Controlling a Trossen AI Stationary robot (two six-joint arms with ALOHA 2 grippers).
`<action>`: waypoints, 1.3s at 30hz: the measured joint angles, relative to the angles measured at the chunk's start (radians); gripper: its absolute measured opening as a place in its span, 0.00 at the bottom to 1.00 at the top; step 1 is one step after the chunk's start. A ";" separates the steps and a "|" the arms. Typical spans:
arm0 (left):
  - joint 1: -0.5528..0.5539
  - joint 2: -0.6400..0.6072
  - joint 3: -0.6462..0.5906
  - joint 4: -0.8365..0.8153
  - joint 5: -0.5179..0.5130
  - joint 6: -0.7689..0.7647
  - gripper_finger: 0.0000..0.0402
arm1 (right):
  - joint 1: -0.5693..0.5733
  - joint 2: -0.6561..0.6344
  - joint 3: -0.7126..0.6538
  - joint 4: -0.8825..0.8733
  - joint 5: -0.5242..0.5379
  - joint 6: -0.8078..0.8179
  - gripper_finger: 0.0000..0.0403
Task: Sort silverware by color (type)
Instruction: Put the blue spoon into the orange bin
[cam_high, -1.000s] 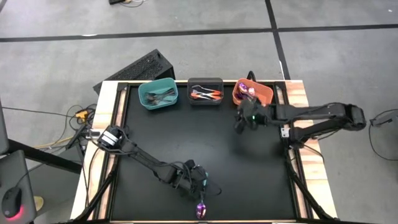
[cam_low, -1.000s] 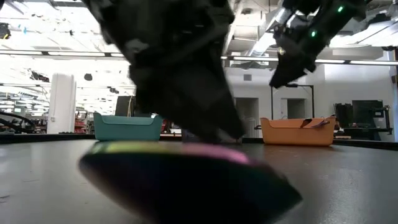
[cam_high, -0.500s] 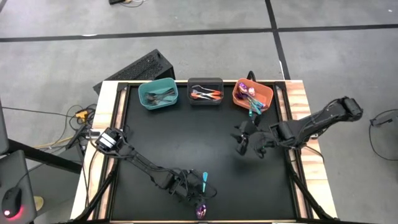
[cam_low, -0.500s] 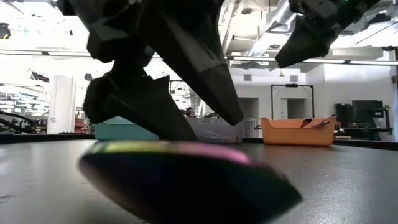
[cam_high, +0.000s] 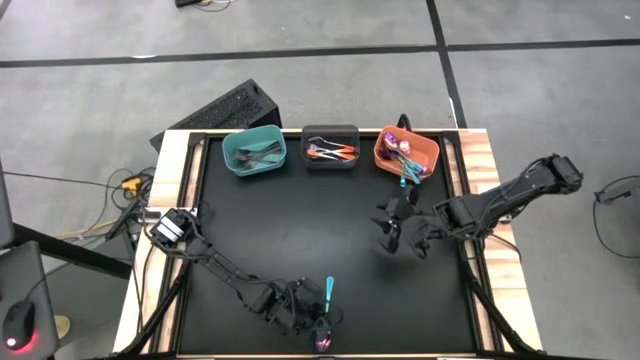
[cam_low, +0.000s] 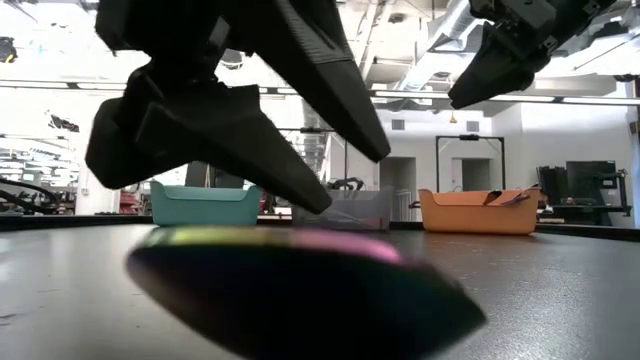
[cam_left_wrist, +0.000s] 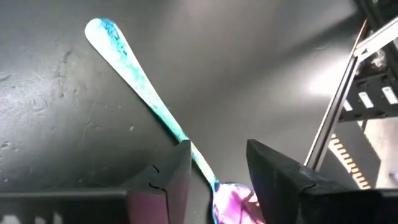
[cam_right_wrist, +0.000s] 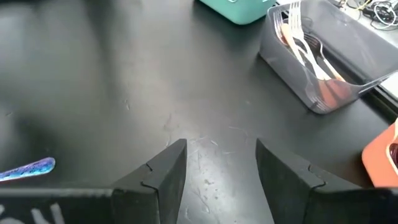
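Your three bins (cam_high: 330, 147) hold sorted silverware; one iridescent spoon (cam_left_wrist: 152, 106) remains, your left end effector (cam_left_wrist: 217, 180) straddling it, fingers apart.

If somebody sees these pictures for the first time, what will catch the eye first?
The iridescent spoon lying alone at the table's near edge, with the left claw straddling its handle. Then the three bins along the far edge: teal, grey and orange, each holding cutlery. The right claw hangs open mid-table.
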 joint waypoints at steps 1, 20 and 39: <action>0.000 0.000 0.000 0.002 0.000 -0.004 0.35 | 0.004 0.000 0.000 -0.002 0.000 0.000 0.51; 0.030 0.181 0.189 -0.182 0.094 0.002 0.32 | 0.085 0.000 0.000 0.003 0.024 0.014 0.51; 0.001 0.212 0.479 -0.612 -0.204 0.300 0.32 | 0.281 0.168 0.000 0.102 -0.036 0.005 0.52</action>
